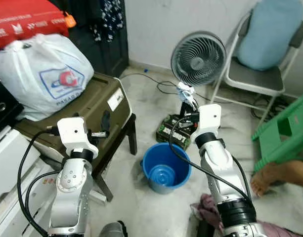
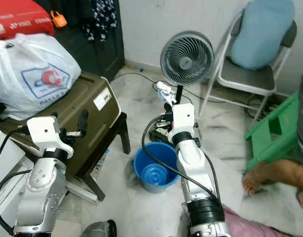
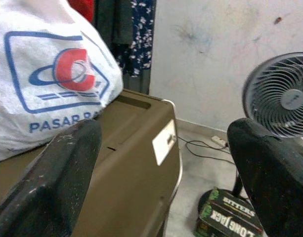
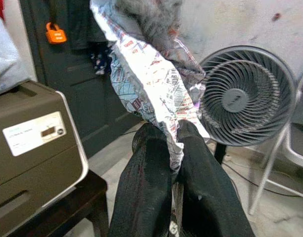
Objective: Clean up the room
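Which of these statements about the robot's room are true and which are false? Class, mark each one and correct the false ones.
1. The right hand is shut on a crumpled printed plastic wrapper. True.
2. The left hand is holding the white plastic shopping bag. False: its fingers are open with nothing between them, and the bag sits on the olive-brown case.
3. The round blue plastic bucket stands on the floor between the two arms. True.
4. The round grey floor fan lies tipped over. False: it stands upright by the wall.
5. A green plastic stool is on the robot's right. True.
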Available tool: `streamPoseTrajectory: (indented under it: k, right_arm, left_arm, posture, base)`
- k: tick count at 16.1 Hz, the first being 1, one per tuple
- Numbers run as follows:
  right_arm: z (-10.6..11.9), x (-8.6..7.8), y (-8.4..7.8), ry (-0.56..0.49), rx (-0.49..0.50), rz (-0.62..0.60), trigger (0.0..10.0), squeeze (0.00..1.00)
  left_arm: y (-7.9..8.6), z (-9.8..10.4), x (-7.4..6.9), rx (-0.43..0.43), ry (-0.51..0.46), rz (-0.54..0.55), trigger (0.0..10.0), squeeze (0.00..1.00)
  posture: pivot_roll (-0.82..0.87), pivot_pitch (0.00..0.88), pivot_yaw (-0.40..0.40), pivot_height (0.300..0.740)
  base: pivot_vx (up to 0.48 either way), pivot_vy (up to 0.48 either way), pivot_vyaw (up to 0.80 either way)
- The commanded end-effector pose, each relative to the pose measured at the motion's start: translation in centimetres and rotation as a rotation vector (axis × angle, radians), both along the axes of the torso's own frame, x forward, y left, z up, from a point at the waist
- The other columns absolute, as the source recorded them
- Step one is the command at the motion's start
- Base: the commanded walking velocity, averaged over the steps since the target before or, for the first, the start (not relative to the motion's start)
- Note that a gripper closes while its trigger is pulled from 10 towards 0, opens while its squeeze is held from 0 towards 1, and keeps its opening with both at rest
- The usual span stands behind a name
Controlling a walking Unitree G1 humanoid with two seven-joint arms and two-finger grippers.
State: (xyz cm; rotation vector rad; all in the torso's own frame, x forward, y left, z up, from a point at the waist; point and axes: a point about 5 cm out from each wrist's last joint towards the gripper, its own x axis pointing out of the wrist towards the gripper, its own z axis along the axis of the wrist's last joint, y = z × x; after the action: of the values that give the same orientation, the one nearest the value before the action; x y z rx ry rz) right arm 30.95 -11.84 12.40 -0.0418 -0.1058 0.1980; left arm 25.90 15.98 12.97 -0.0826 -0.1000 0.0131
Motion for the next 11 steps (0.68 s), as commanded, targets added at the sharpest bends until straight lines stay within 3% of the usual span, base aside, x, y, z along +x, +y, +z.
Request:
streamPoseTrajectory:
  k: [1, 11]
  right_arm:
    - [0.22, 0.17, -0.25, -0.005, -0.001, -0.010, 10.0, 0.00]
    - [0.22, 0.21, -0.17, -0.008, -0.006, -0.003, 10.0, 0.00]
  left_arm:
    - [0.09, 0.26, -0.08, 0.001, -0.014, 0.001, 10.0, 0.00]
    - [-0.04, 0.23, -0.06, 0.003, -0.019, -0.010, 10.0, 0.00]
  posture:
    - [0.03, 0.064, -0.016, 0.740]
    - [0.03, 0.054, -0.015, 0.740]
  base:
    - [0.244, 0.000, 0.00]
    - [0.263, 0.000, 0.00]
